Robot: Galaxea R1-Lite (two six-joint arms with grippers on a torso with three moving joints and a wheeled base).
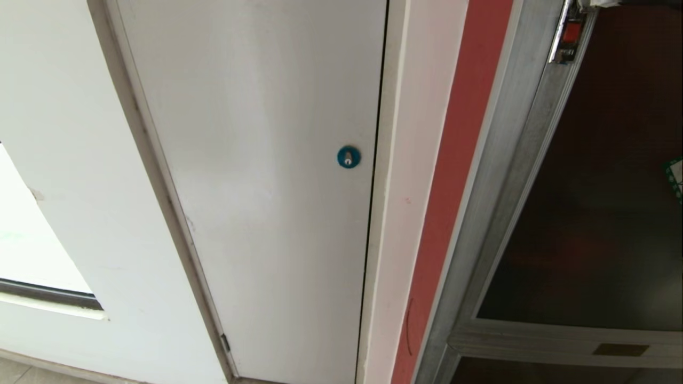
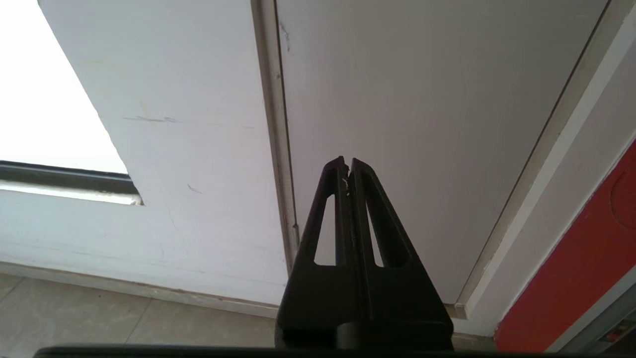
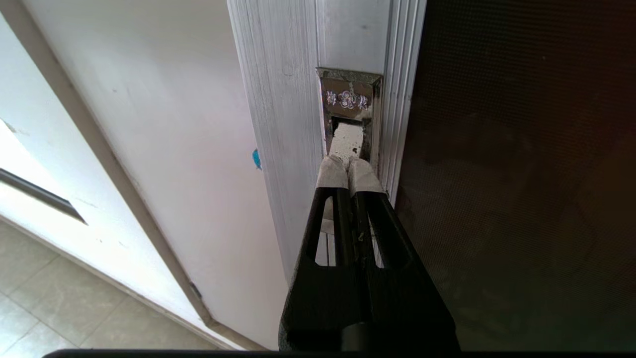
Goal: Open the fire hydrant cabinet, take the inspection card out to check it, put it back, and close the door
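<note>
Black and pressed tight together, the fingers of the left tool (image 2: 347, 161) hold nothing; it hangs low in front of the plain white door (image 1: 267, 176) near the floor (image 2: 99, 318), touching neither. That white door carries a round blue lock (image 1: 348, 157) close to its right edge. To its right comes a white wall strip, then a red band (image 1: 453, 186) running up the side of the fire hydrant cabinet (image 1: 499, 202), whose ribbed silver frame stands tall, its long axis running up and down.

Further right, the right tool (image 3: 348, 164) is shut as well, its two white-wrapped fingertips (image 3: 332, 171) side by side with no gap between them. They sit at the lower edge of the shiny metal latch plate (image 3: 350, 99) set into the silver frame of the door (image 3: 521, 174), right at its recess; whether they actually press on it cannot be told. Nothing is gripped between them. In the head view the latch (image 1: 570, 32) shows a small red part near the top of the frame. The dark glass door fills the far right, lying closed in its frame and facing out toward the robot, with a green-edged sticker (image 1: 676, 178) just visible at the picture's right edge.
</note>
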